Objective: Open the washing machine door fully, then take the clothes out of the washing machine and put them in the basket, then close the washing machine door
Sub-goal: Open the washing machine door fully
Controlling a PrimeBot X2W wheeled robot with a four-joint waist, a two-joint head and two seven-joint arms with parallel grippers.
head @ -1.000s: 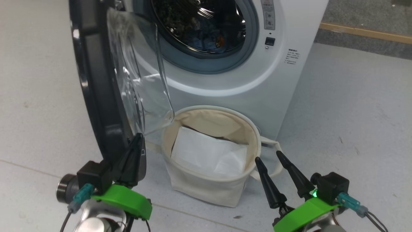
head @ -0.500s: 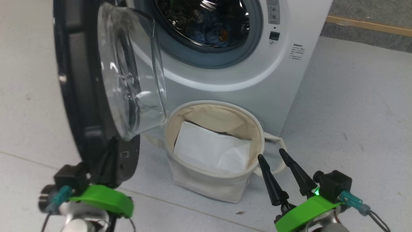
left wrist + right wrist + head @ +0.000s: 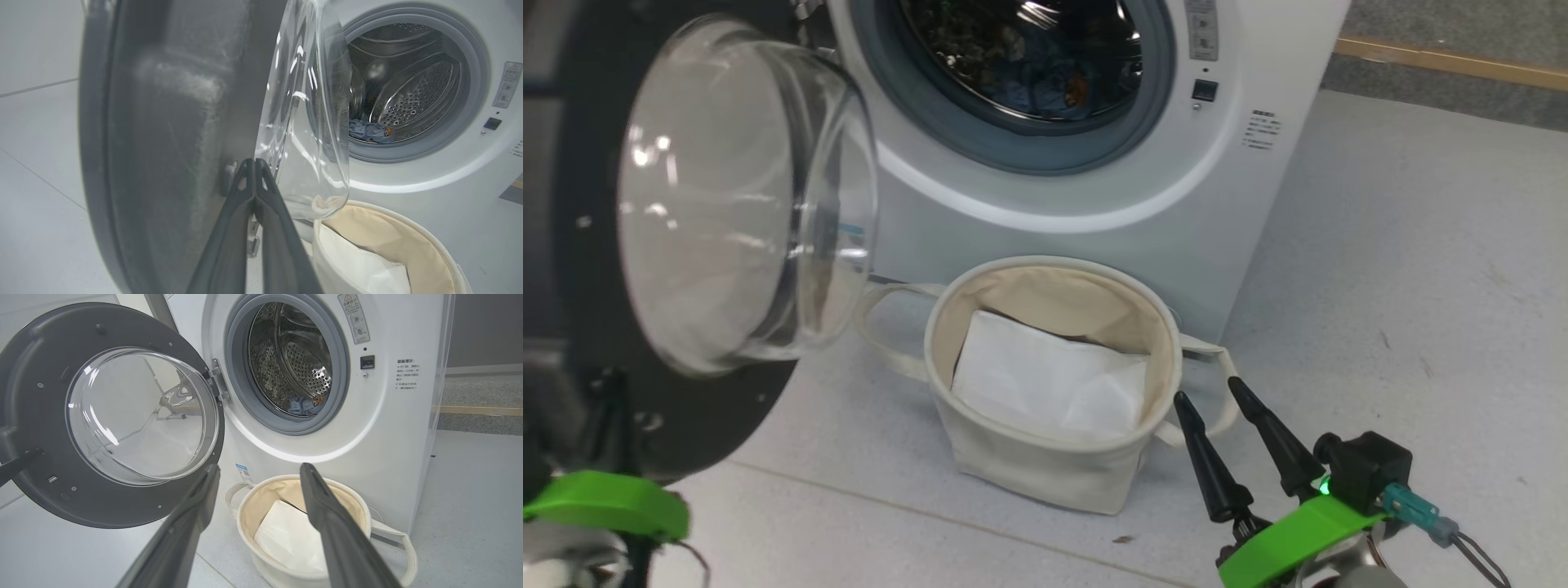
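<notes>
close up, the left gripper [image 3: 254, 163] has its two fingers pressed flat together, tips meeting with nothing seen between them. the tips lie against the inner face of the door [image 3: 139, 412], just beside the edge of its glass bowl. in the right wrist view a dark fingertip touches the door's grey rim on the side away from the hinge.

the right gripper [image 3: 1207, 390] has its fingers spread wide and holds nothing. it hovers over the floor just right of the basket [image 3: 1029, 474], near a loop handle, fingers aimed toward the washer [image 3: 1078, 212].

the door is a wide dark ring, grey on its inner side and dotted with small screws, around a clear bulging bowl that catches bright glints. in the head view it is motion-blurred. it stands upright and open at the left of the drum mouth, hinged there. its inner face is turned out to the room, with the bowl bulging toward the robot. being round, it has no long axis, and its flat plane is vertical.

the clothes [image 3: 304, 404] lie as a small blue heap with an orange spot at the bottom of the steel drum. the basket sits on the floor just before the washer, below the opening, with a white sheet [image 3: 1045, 384] inside.
</notes>
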